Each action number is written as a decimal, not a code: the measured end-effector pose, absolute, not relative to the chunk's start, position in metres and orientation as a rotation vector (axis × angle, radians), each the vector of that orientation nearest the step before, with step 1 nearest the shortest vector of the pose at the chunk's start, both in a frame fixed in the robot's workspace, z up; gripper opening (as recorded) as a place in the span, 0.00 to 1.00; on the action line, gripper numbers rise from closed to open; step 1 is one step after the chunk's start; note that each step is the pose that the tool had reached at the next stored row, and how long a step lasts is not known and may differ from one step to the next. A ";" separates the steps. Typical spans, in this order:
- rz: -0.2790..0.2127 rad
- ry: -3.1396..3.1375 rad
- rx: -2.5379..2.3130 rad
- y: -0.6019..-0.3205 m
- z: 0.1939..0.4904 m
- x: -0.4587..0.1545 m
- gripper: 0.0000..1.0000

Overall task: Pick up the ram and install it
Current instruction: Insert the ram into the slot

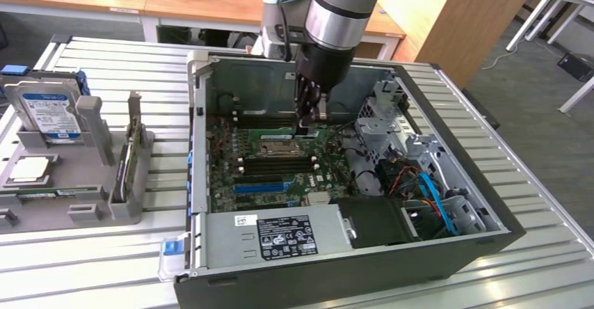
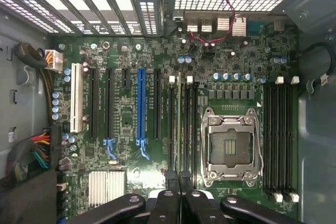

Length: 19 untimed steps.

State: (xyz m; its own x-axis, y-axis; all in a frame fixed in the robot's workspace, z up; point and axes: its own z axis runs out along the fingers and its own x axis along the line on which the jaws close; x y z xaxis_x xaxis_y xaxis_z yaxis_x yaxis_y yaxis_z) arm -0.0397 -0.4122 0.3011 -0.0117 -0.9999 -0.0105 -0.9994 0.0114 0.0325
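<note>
Beneath the claw (image 2: pixel 179 178) and all round it lies the slatted table (image 1: pixel 538 184), and on that the open computer case (image 1: pixel 418 267), into which the claw reaches. Directly under the claw is the green motherboard (image 2: pixel 231 61). Its metal-framed CPU socket (image 2: pixel 231 145) sits just to one side, with a long blue expansion slot (image 2: pixel 140 103) on the other side. The claw is narrow, its fingers pinched on the ram (image 2: pixel 178 124), which we see edge-on as a thin pale-green line running out from the fingertips along the black memory slots (image 2: pixel 190 124). We cannot tell whether the stick is seated or only hovering above its slot.

As we judge it, a slight tilt or a sideways offset could land the ram on the slot's wall. Pressing then might flex the board, jam the stick or make it slip in the claw.
</note>
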 end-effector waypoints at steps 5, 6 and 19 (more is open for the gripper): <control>-0.048 -2.223 2.198 -0.412 0.297 -0.040 0.12; -0.048 -2.223 2.198 -0.412 0.297 -0.040 0.12; -0.046 -2.222 2.197 -0.412 0.287 -0.040 0.12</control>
